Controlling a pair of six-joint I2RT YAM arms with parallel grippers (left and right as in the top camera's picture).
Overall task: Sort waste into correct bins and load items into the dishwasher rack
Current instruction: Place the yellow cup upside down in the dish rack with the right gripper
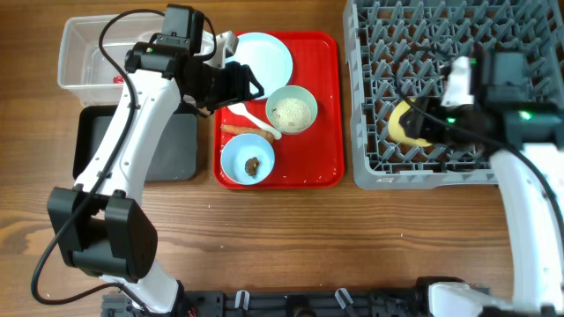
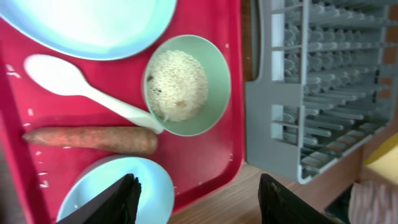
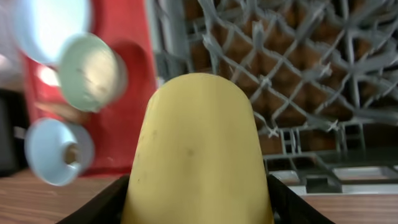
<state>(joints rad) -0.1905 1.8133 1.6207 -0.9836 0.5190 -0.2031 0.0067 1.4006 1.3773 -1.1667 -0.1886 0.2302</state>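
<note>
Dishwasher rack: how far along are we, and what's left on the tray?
Done: one red scrap in the clear tub. In hand: right gripper holds the yellow cup at the rack; left gripper hovers open. Left: plate, green bowl, blue bowl, spoon, carrot, rice, brown lump.

The setting is a robot test bench staged as a dish-clearing station. A wood-grain tabletop (image 1: 291, 229) carries a left arm (image 1: 132, 123) and a right arm (image 1: 529, 202), based at its 6 o'clock edge. A grey pegged dishwasher rack (image 1: 414, 35) sits at 2 o'clock, a red serving tray (image 1: 326, 158) at centre, a clear tub (image 1: 84, 53) and black tray (image 1: 176, 145) at 10 o'clock.
</note>
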